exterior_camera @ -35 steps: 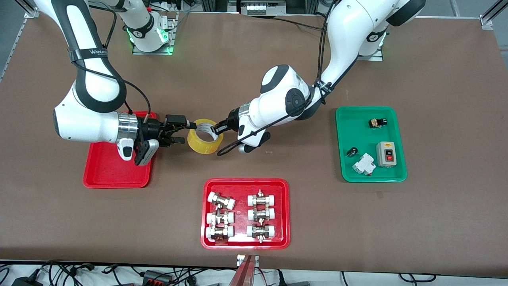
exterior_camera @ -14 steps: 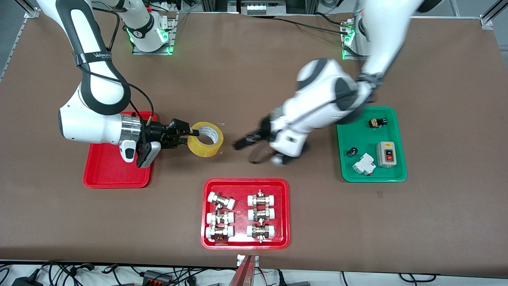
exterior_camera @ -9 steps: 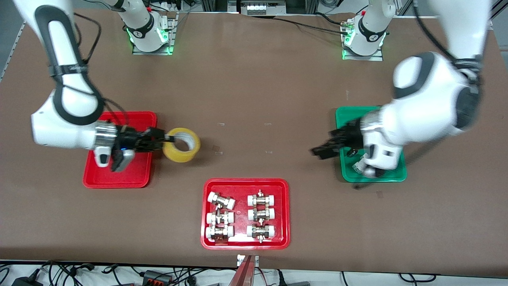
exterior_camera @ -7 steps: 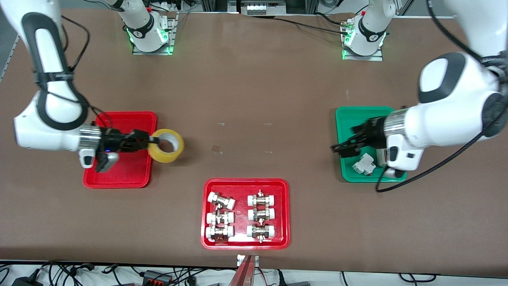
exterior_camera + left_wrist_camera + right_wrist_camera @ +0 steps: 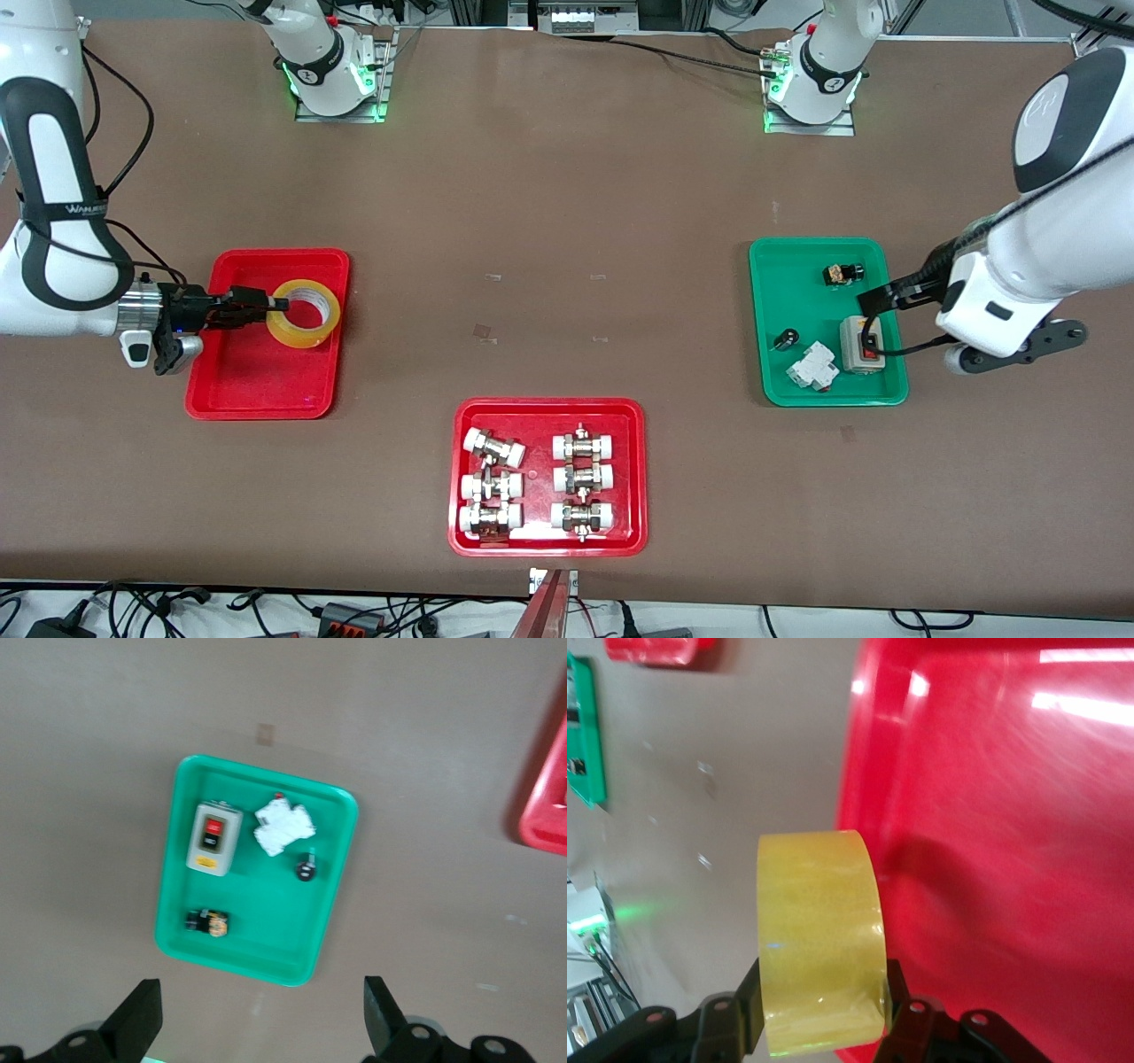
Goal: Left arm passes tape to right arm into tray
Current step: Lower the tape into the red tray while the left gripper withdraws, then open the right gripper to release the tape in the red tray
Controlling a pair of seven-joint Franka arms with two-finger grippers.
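The tape is a roll of translucent yellow film, smooth and a little shiny. The red tray looks like glossy plastic with bright reflections. The right arm has a polished metal wrist band. The table has a matt brown surface. The green tray looks like smooth plastic.

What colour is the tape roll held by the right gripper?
Translucent yellow tape; the right wrist view shows it best.
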